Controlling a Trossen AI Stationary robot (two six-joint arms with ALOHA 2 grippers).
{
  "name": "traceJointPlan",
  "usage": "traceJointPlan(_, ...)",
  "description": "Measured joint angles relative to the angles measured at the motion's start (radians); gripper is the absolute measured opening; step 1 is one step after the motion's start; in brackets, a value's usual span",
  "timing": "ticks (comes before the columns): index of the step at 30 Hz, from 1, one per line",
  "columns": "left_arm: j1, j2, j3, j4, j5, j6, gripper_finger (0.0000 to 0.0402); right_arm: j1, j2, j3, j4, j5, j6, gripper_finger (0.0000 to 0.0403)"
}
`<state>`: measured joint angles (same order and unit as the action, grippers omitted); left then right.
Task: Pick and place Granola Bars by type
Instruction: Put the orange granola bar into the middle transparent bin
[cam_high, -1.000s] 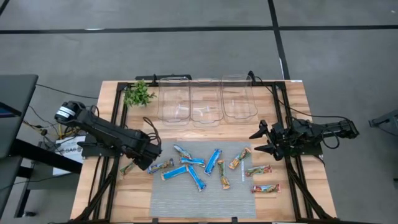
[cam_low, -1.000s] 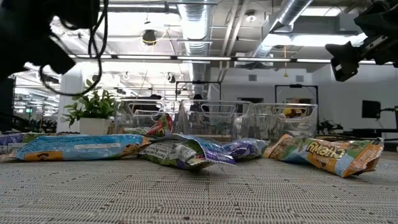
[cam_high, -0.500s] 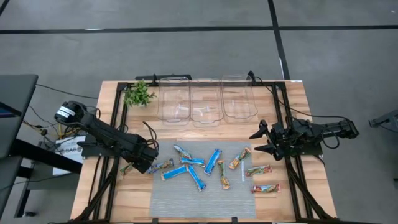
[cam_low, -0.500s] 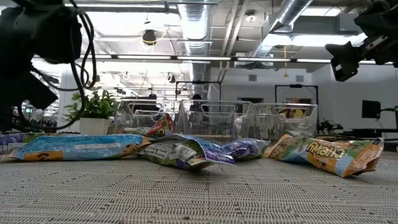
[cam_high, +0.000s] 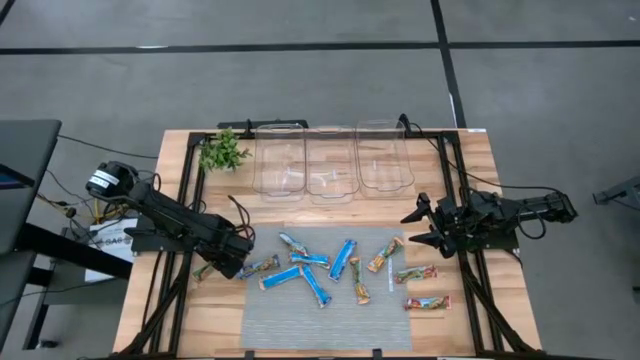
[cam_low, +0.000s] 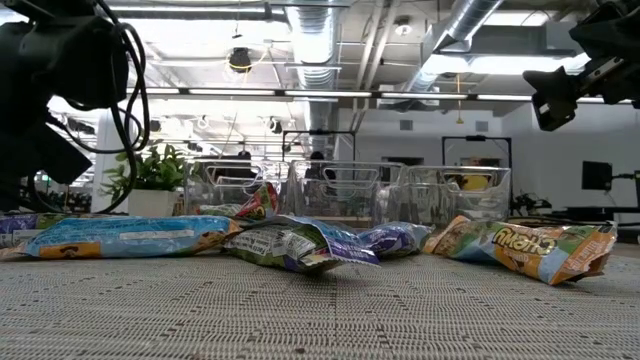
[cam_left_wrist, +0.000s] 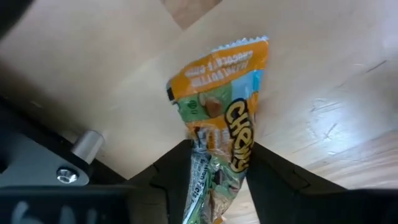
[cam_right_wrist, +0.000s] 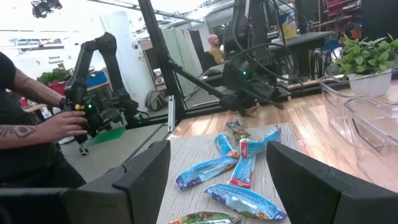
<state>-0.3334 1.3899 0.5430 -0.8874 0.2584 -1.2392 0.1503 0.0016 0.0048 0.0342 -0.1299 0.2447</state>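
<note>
You are only beginning: your left gripper is closing its jaws on an orange bar at the bench's left edge. The other Granola Bars are lying unsorted on and beside the grey mat. The three clear bins look empty. Your right gripper is waiting beside the mat, jaws open.

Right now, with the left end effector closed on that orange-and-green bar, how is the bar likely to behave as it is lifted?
The orange-and-green bar probably lifts easily: it is small and flat. Its glossy, crinkled foil may slip or rotate between the left end effector's fingers, which pinch it around the middle. The free ends may droop slightly, though the bar inside likely keeps it fairly stiff.
</note>
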Motion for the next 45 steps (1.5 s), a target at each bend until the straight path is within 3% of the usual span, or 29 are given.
traceJointPlan(10, 0.000, 0.001, -0.001, 0.038, -0.023, 0.001, 0.0046, 0.000, 0.000, 0.000, 0.000, 0.000, 0.000, 0.0260)
traceJointPlan(15, 0.000, 0.003, 0.020, 0.049, -0.049, 0.001, 0.0035, 0.000, 0.000, 0.000, 0.000, 0.000, 0.000, 0.0260)
traceJointPlan(19, 0.000, 0.006, 0.066, 0.073, -0.164, 0.016, 0.0040, 0.000, 0.000, 0.000, 0.000, 0.000, 0.000, 0.0260)
traceJointPlan(22, 0.005, 0.007, 0.105, 0.159, -0.252, 0.052, 0.0042, 0.000, 0.000, 0.000, 0.000, 0.000, 0.000, 0.0260)
traceJointPlan(34, 0.066, 0.006, 0.232, 0.670, -0.400, 0.305, 0.0043, 0.000, 0.000, 0.000, 0.000, 0.000, 0.000, 0.0260)
traceJointPlan(39, 0.105, 0.005, 0.321, 0.784, -0.477, 0.486, 0.0043, 0.000, 0.000, 0.000, 0.000, 0.000, 0.000, 0.0260)
traceJointPlan(45, 0.161, 0.005, 0.428, 0.891, -0.491, 0.649, 0.0043, 0.000, 0.000, 0.000, 0.000, 0.000, 0.000, 0.0260)
